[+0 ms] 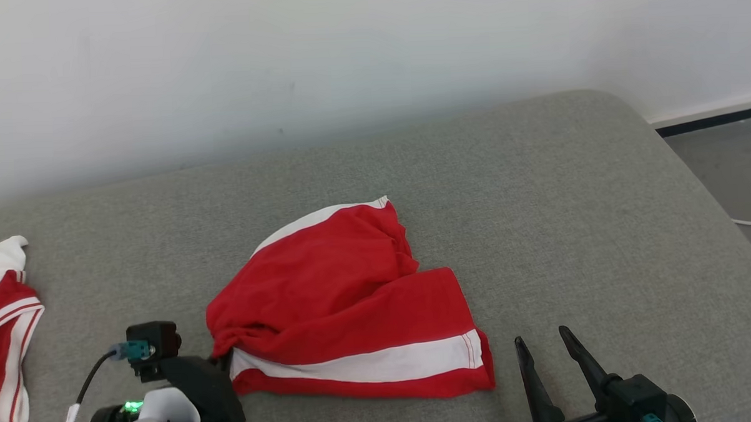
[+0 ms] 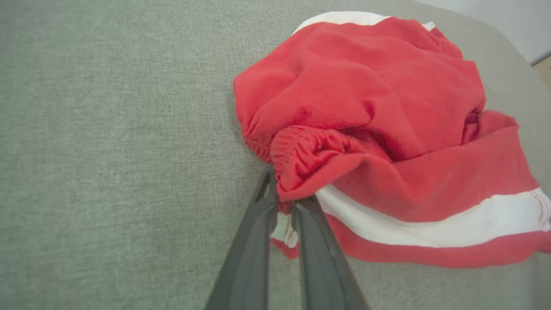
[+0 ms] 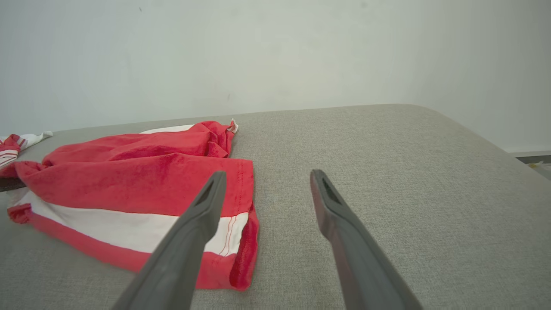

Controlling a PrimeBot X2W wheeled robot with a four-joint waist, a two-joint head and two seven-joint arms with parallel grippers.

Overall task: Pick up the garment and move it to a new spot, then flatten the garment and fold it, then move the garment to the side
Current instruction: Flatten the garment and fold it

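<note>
Left gripper: you have its fingers drawn almost together, with only a thin slit between them. The gathered waistband corner of the red garment is pinched in that slit near the tips. Lower in the gap a scrap of white trim and red hem shows. In the head view the tips are hidden at the garment's near-left corner, with the cloth bunched up against them.

Right gripper: fingers spread wide with nothing between them. It sits over the grey cushion just beside the garment's right-hand hem and apart from the cloth. In the right wrist view one finger overlaps the hem in the picture, but you cannot tell any contact from that.

The garment lies crumpled around the middle of the cushion — red, with a broad white stripe running along the edge nearest you and a white band at the far edge.

A second red-and-white garment lies at the cushion's far left, well apart.
</note>
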